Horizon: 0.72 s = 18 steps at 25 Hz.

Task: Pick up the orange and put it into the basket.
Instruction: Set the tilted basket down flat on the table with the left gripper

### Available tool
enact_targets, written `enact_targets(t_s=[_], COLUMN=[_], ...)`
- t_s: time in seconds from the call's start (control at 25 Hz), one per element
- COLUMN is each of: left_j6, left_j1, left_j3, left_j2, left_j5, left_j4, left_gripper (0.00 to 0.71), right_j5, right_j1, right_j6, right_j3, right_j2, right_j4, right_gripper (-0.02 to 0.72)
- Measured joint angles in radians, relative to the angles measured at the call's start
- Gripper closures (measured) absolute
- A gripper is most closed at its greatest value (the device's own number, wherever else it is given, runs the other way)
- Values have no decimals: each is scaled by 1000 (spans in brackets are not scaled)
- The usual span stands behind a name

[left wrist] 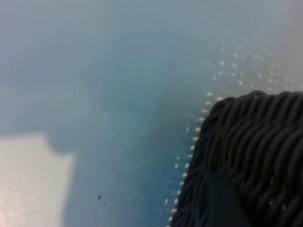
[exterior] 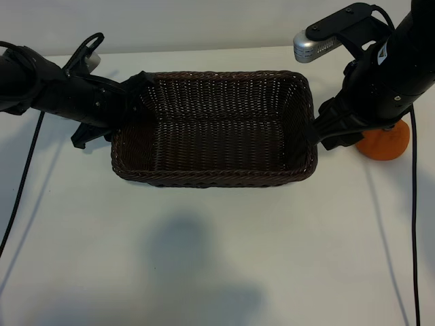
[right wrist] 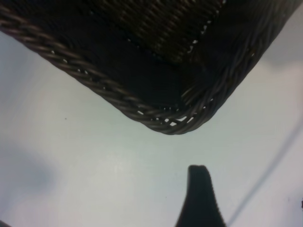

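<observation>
Fingers of the left gripper (exterior: 132,102) pinch the basket's (exterior: 217,178) left end wall at the centre left of the exterior frame; one dark finger (left wrist: 222,201) lies against the weave in the left wrist view. Right gripper (exterior: 319,132) fingers stand spread at the basket's right end; whether they touch it cannot be told. One fingertip (right wrist: 199,189) hangs over the white bench (exterior: 217,258), clear of the basket corner. Behind the right arm, at the right edge, the orange (exterior: 386,144) sits on the bench outside the basket.

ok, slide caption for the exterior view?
Empty basket between both arms; orange on the table behind the right arm.
</observation>
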Motion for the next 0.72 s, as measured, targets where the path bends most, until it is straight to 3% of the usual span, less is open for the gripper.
enact_targets(t_s=[0.72], left_j6=[-3], left_j1=[0], left_j3=[1], left_j2=[20], left_j5=[8], left_j4=[-1], left_gripper=[340], right_j5=[5], right_j1=[0], right_j6=[0], right_j3=[0], right_j2=[0], right_j4=[0], right_gripper=[214])
